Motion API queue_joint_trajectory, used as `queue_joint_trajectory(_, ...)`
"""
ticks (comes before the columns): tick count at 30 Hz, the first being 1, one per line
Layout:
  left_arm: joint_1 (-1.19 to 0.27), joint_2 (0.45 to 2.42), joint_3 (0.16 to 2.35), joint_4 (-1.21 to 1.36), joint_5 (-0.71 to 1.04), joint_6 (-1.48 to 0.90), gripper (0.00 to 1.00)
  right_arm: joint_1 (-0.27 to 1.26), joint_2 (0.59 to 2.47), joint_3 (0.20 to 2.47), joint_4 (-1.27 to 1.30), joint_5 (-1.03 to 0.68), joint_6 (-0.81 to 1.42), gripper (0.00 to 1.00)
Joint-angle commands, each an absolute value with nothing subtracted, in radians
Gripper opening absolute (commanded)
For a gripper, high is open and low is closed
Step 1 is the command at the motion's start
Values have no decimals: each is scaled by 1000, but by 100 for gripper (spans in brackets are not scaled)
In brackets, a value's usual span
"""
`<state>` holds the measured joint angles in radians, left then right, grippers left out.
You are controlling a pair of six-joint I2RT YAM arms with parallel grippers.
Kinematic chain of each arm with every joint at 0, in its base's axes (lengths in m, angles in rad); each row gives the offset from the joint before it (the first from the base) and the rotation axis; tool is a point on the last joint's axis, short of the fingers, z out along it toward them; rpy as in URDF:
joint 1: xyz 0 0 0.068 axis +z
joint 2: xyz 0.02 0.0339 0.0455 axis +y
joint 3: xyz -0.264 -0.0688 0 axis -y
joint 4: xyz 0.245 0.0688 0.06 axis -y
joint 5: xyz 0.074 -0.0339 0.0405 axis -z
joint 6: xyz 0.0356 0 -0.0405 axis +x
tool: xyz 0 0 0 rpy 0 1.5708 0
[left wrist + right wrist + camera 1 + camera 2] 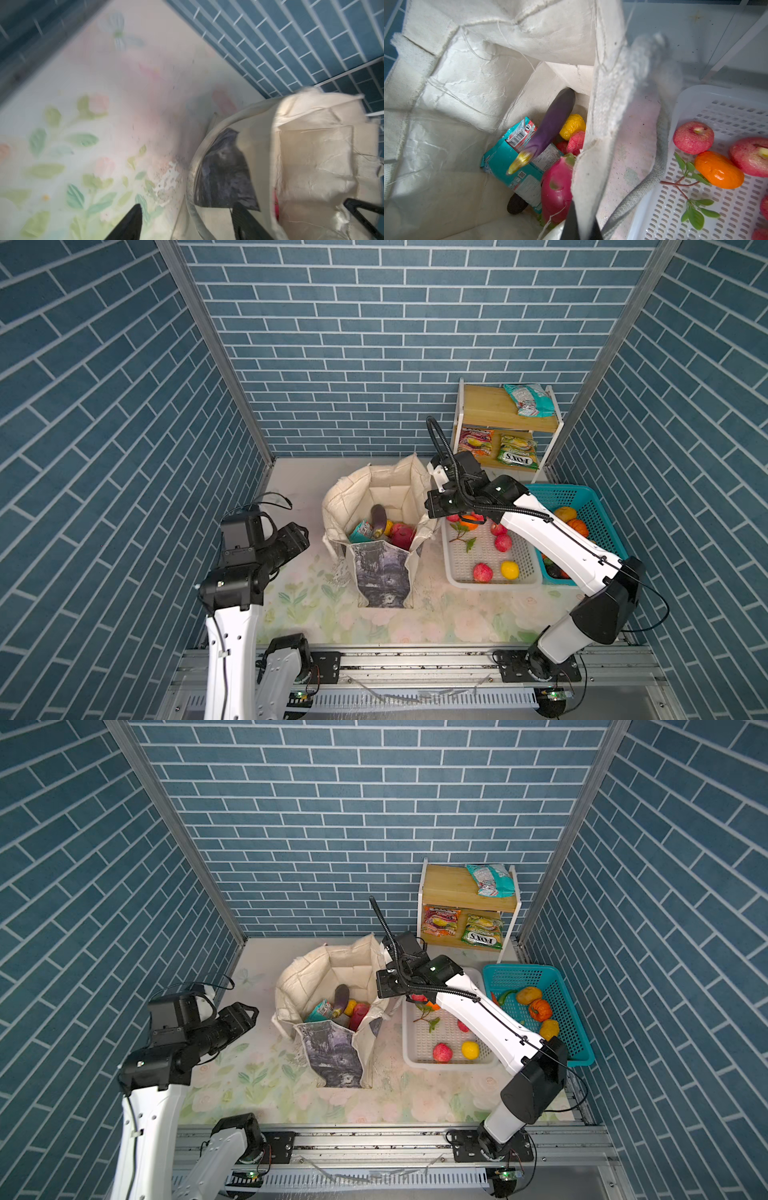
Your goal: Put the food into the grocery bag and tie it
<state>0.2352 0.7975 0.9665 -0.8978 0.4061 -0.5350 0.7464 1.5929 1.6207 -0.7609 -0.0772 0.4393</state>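
On the flowered counter (pixel 457 618) we see the grocery bag (pixel 380 578) standing open at the middle, left of the white basket (pixel 494 584). The right pincer (pixel 580 226) is clenched on the bag's right rim. The left pincer (pixel 302 536) hangs released, just left of the bag and apart from it. Inside the bag lie 1 teal packet (pixel 506 158), 1 dragon fruit (pixel 556 187) and 1 aubergine (pixel 552 122).

You are looking at the grocery bag (pixel 291 986) standing open, with an aubergine (pixel 341 997) and a teal packet (pixel 319 1012) lying inside. Your right gripper (pixel 384 986) is sitting at its right rim (fingertips hidden), and your left gripper (pixel 249 1013) is hovering well apart on the bag's left.
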Motion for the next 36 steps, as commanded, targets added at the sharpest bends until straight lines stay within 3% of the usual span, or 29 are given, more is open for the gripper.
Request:
queue_joint_trajectory(1, 341, 807, 861, -779, 747, -579, 66, 738, 1536, 1608, -719, -83, 408, 0)
queue_joint_trajectory(8, 379, 964, 751, -678, 962, -509, 66, 735, 1525, 1596, -712, -83, 405, 0)
queue_joint_trajectory(17, 368, 1103, 769, -664, 901, -450, 63, 733, 1508, 1579, -700, -83, 403, 0)
queue_joint_trajectory(36, 194, 1259, 721, -434, 832, -556, 56, 729, 1515, 1574, -687, -120, 400, 0)
